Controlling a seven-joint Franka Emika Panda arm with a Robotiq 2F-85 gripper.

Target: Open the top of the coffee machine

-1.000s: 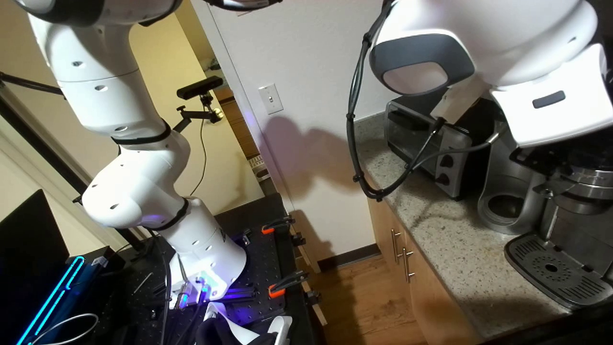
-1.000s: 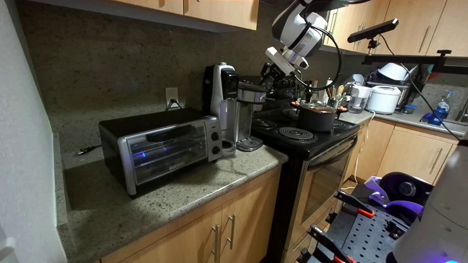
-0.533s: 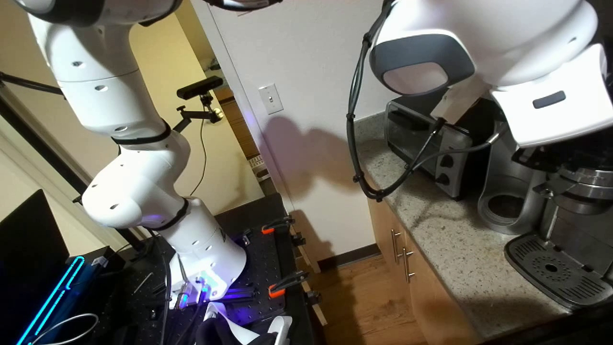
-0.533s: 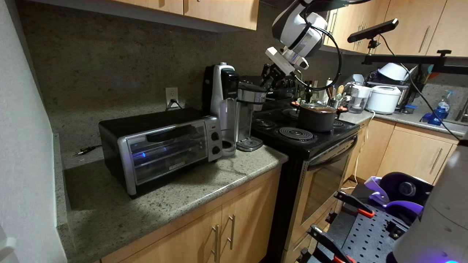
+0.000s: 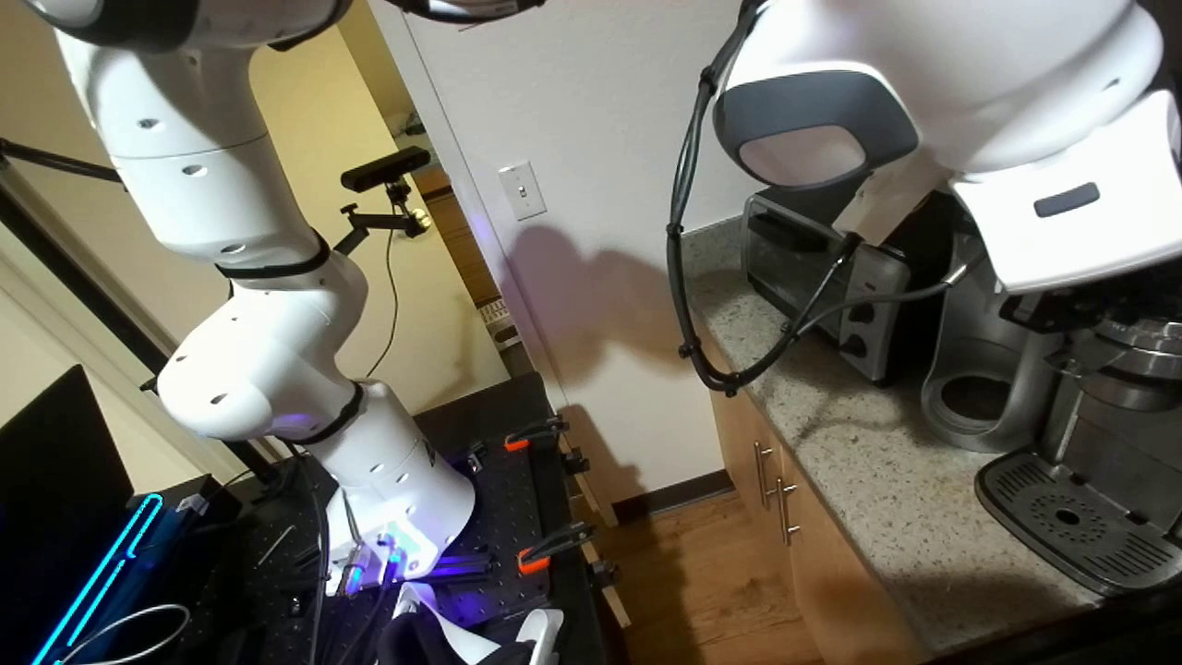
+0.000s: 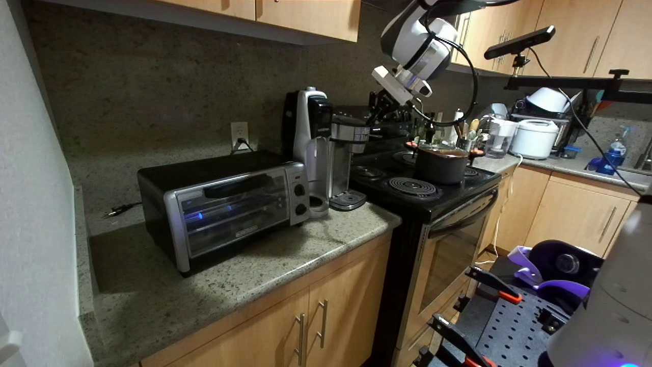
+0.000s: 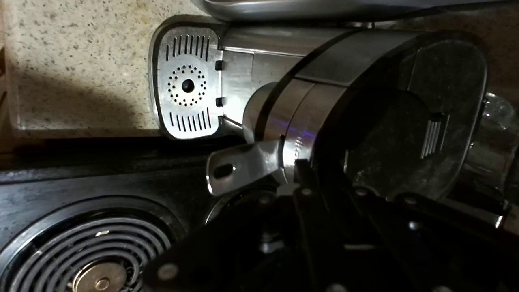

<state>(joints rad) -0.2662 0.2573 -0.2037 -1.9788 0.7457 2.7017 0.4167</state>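
Gripper position slightly different (arm too)

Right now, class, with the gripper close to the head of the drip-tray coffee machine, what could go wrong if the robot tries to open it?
1. The gripper hides part of the head in the wrist view, so it may miss or slip off the smooth metal tab.
2. A hard pull might tip or drag the coffee machine, perhaps toward the stove close beside it.
3. A sideways swing could bump the tall silver appliance next to it.
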